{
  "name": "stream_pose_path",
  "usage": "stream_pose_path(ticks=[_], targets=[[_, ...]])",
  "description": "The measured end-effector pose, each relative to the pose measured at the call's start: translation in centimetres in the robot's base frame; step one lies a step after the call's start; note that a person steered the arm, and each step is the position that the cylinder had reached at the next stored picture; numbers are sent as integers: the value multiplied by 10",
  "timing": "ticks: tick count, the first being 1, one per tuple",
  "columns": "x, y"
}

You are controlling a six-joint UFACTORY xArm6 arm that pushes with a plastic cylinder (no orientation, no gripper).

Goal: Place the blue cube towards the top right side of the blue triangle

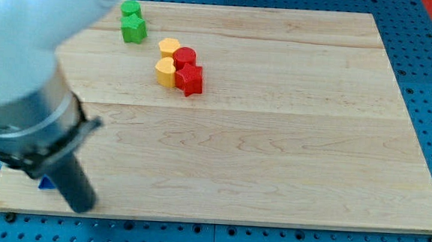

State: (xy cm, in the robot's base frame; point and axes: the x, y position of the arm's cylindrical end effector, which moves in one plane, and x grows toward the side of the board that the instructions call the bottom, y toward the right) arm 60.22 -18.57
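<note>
Six blocks show plainly on the wooden counter [275, 140], all gathered toward the view's top left. Two green blocks sit there touching each other: a green round block [130, 10] at the very top edge and a green star-shaped block [134, 30] just below it. To their right and lower lies a tight cluster of four: a yellow block [169, 47] above a yellow heart-like block [165, 71], with a red round block [184, 57] and a red star-shaped block [190, 80] pressed against their right sides.

My rod comes down at the view's bottom left, under the large blurred arm housing, and my tip [83, 205] rests near the counter's lower left corner, well apart from the green and red-yellow groups. There is no gripper on this arm, so nothing is grasped. Just left of the rod, a small blue piece [46, 183] peeks out, touching or nearly touching it; its shape is mostly hidden, so I cannot tell whether it is the blue cube or the blue triangle.
</note>
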Motion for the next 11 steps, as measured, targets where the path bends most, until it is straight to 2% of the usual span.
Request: stream_pose_path(ticks=[1, 2, 4, 5, 6, 8, 9, 10, 11], targets=[[-21, -61], [-30, -72], [-22, -75], [-14, -113], [-16, -117], [-45, -119], [-80, -118], [-144, -99], [-178, -60]])
